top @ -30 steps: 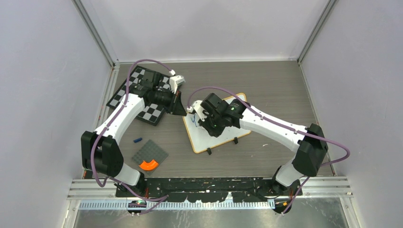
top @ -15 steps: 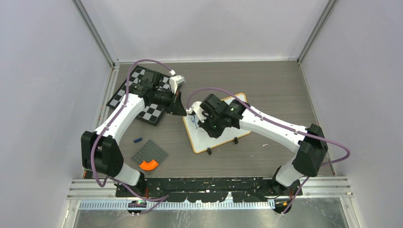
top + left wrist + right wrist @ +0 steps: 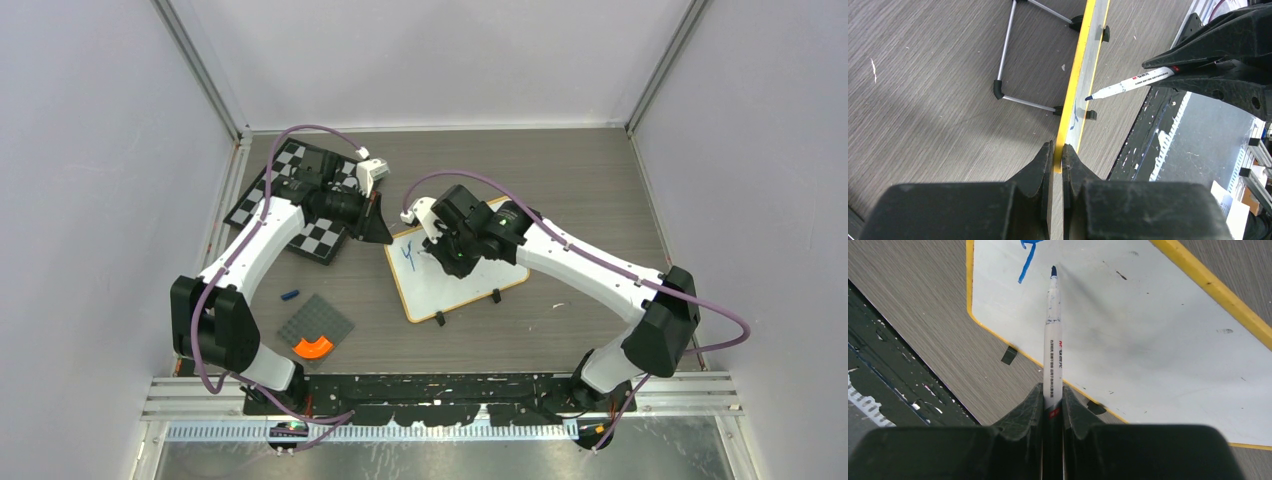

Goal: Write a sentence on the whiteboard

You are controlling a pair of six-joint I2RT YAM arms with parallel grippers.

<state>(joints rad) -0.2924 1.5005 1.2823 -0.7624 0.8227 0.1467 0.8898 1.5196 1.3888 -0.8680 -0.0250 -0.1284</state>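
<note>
While the left fingers [image 3: 1038, 172] pin the whiteboard [image 3: 455, 280], the right fingers [image 3: 1030, 410] do the writing.
Board's sitting in the middle of the table [image 3: 560, 180] between the arms. The left fingers are squeezed tight on its yellowish frame edge, I'd guess so it doesn't skid under the pen. Right fingers are clamped on the marker [image 3: 1053, 340] barrel, tip pointed down right beside a blue stroke [image 3: 1027, 265] near that corner. Can't tell if it's actually touching. Barely started, looks like.
</note>
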